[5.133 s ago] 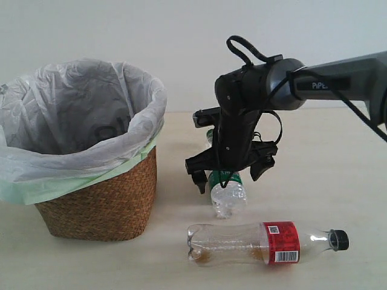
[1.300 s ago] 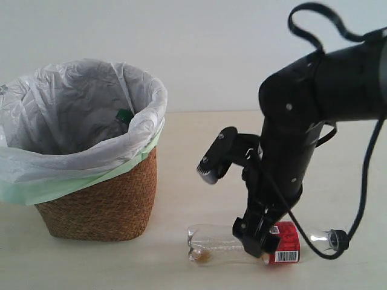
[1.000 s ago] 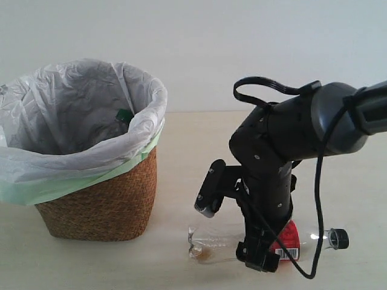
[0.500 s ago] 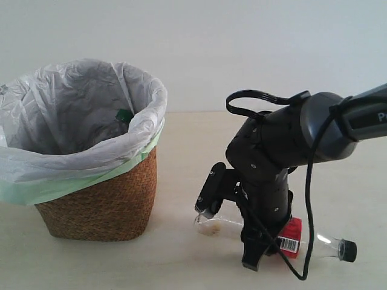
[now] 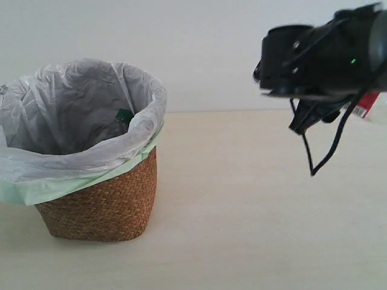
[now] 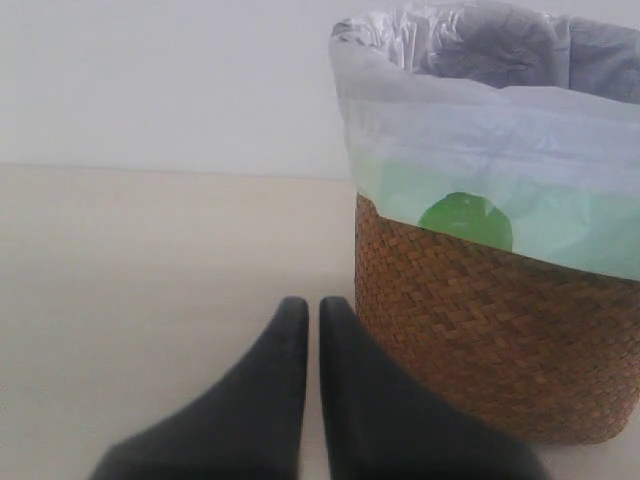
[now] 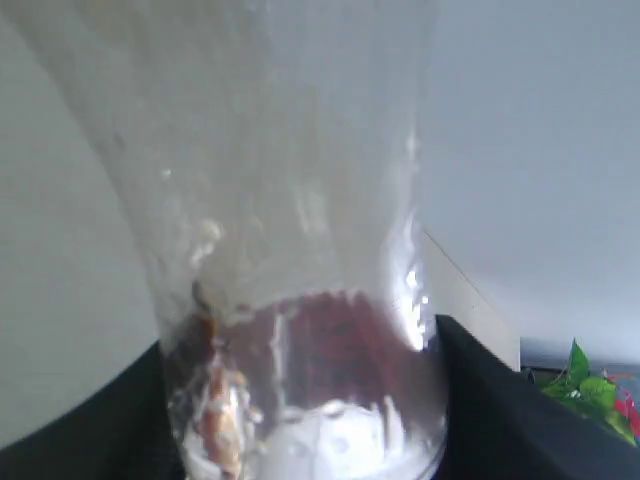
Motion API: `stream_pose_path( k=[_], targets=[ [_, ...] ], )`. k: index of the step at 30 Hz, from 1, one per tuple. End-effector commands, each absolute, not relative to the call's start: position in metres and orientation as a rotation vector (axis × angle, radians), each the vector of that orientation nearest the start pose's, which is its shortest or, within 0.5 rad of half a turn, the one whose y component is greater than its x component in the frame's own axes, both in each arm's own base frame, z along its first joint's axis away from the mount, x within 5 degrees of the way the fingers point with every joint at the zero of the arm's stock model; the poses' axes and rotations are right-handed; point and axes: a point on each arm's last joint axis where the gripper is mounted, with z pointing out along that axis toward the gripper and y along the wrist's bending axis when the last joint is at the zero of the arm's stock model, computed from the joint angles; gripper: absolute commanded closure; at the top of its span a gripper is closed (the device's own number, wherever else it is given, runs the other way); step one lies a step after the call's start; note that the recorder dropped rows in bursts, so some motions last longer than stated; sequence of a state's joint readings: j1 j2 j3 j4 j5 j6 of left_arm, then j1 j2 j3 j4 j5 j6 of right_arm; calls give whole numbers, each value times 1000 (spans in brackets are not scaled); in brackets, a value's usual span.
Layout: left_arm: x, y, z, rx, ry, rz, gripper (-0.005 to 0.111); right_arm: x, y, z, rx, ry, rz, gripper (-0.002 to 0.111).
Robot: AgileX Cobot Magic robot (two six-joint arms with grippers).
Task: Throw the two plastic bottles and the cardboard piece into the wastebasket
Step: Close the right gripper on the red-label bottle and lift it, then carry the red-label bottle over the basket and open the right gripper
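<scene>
Right gripper [image 5: 314, 118] clamped on red-label bottle [image 7: 290, 250], held high, clear of table; wastebasket [image 5: 103, 205] sits well apart from it, lower and off to one side, so best carry across level, grip firm, and release only above its open mouth.

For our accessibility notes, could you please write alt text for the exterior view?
The right arm, raised at upper right, carries a red-labelled bottle at the frame's edge. At left, a bag-lined wicker wastebasket stands on the table, a green cap showing inside.
</scene>
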State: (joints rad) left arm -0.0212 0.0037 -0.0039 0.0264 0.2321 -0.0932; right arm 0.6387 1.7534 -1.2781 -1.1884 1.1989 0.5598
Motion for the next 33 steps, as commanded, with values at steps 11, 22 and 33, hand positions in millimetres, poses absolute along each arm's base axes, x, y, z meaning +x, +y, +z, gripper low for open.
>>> stream_pose_path(
  k=[11,22,33],
  targets=[
    [55,-1,192,-44,1716,-61,103,345,20,366,55,2462,-791,108],
    [55,-1,192,-44,1716,-61,103,329,151,422,-517,2172,1153,95],
    [55,-1,192,-44,1716,-61,103,331,232,450,-459,2116,1012,4]
  ],
)
